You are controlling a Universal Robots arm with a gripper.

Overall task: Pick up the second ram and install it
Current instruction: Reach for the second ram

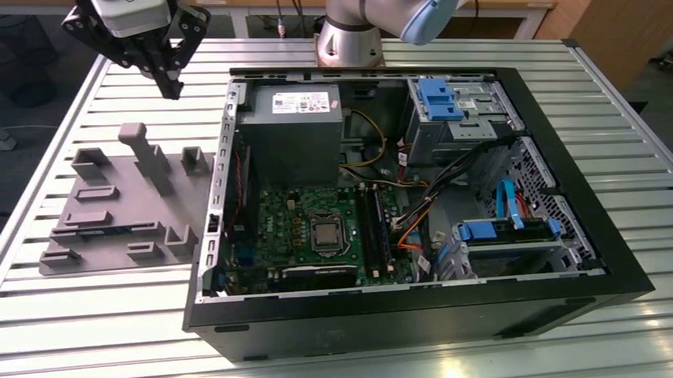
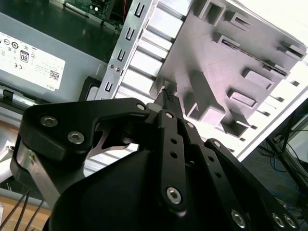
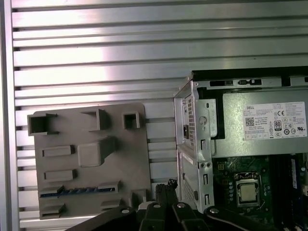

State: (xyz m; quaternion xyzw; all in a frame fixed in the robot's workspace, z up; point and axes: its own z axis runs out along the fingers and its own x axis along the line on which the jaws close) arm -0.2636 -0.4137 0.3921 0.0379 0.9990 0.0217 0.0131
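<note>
second ram (image 3: 77,191) – thin blue-green strip, long and narrow, only the top edge showing. It sits in a slot of the gray fixture (image 3: 134,149), between low raised blocks. In the exterior view it's a short blue line (image 1: 118,231) on the fixture's (image 1: 105,197) near half, to the exterior view's left of the PC case (image 1: 421,315). Not picked up.

gripper (image 1: 169,88) – fingers pinched together to a point, nothing between them and touching nothing. It hangs in the air over the table (image 1: 105,315), beyond the fixture's far edge and well apart from the ram. Both wrist views show the black tips meeting (image 2: 166,95) (image 3: 166,186).

Materials:
- Fixture is matte gray plastic with a fine layered texture, a flat plate with rectangular pockets, blocks and one taller post.
- Table is ribbed aluminium slats, shiny.
- Case is black sheet metal, side panel off, lying open side up.
- Inside it are a gray metal power supply (image 1: 289,134) with a white label, a green motherboard (image 1: 284,220) with a square metal CPU socket (image 1: 326,234), and blue plastic drive brackets (image 1: 436,98).
- Gripper linkage is black bars with silver bolt heads.
</note>
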